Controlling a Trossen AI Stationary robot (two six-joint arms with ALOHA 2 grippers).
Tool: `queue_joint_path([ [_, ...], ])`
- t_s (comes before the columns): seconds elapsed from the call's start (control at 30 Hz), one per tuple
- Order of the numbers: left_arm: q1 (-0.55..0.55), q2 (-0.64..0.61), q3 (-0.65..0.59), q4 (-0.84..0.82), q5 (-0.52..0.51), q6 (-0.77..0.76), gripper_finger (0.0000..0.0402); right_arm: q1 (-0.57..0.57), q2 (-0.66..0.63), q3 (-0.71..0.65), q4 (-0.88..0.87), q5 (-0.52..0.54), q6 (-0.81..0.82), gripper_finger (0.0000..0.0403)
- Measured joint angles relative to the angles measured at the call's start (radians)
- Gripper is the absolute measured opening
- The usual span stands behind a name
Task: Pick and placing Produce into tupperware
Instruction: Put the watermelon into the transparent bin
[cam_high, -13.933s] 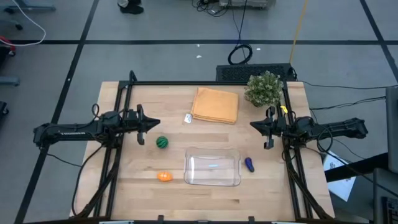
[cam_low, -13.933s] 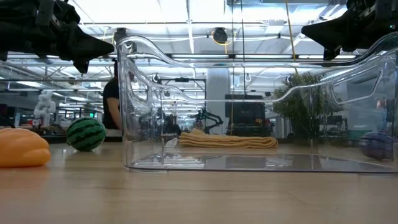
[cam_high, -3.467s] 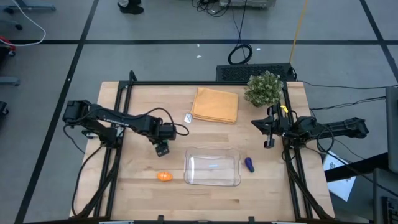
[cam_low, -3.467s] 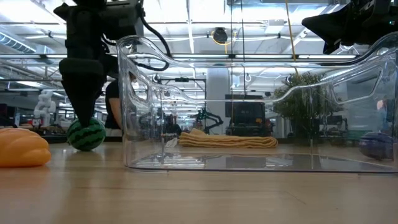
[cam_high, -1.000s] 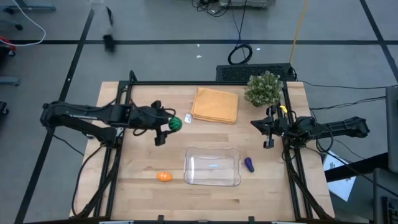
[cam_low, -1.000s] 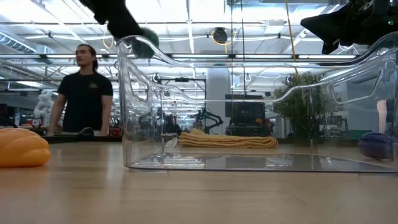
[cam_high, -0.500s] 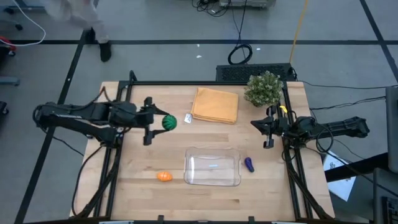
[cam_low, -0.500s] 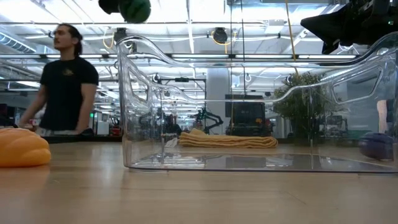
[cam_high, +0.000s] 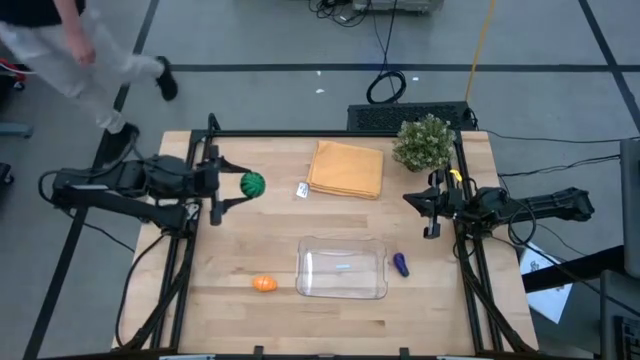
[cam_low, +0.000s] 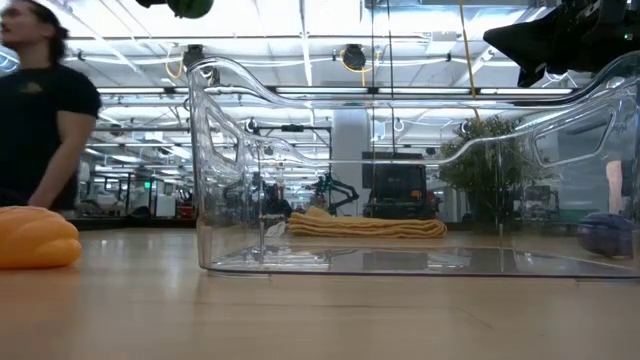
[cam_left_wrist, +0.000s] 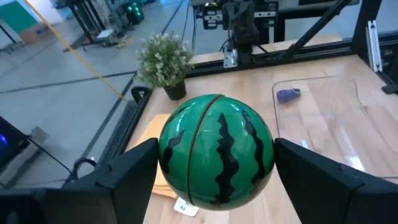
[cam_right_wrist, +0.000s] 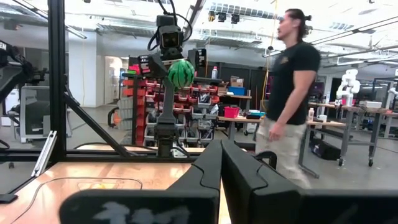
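On table (cam_high: 220, 300): 1 tupperware (cam_high: 342, 270), 2 produce pieces.

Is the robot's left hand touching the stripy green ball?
Touching. In the left wrist view the left gripper's two dark fingers press against both sides of the green striped ball, holding it up above the table.

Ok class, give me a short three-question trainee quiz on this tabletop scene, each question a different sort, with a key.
1. True or false: the left claw holds the striped green ball above the table.
2. Which piece lies nearest the tupperware's right side? A orange piece B eggplant C cloth
3. Fill in: the right claw is ____.

Key: 1 true; 2 B; 3 shut
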Motion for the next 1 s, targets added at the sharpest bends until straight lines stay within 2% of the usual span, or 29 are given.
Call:
queue_joint_path([
  [0.17, 0.000, -0.068, -0.076, 0.054, -0.011, -0.006, 0.0307, 0.000, 0.000, -0.001, 0.000, 0.000, 0.000, 0.0000],
  [0.3, 0.000, -0.137, -0.213, 0.234, 0.046, -0.004, 0.0307, 0.000, 0.000, -0.002, 0.000, 0.000, 0.000, 0.0000],
  [0.53, 0.000, -0.192, -0.501, 0.654, 0.205, 0.003, 0.0307, 0.000, 0.000, -0.002, 0.000, 0.000, 0.000, 0.0000],
  [0.73, 0.000, -0.193, -0.656, 0.833, 0.231, -0.002, 0.0307, 0.000, 0.000, -0.002, 0.000, 0.000, 0.000, 0.0000],
  [1.0, 0.000, -0.310, -0.674, 0.803, 0.236, 0.009, 0.0307, 0.000, 0.000, -0.002, 0.000, 0.000, 0.000, 0.0000],
])
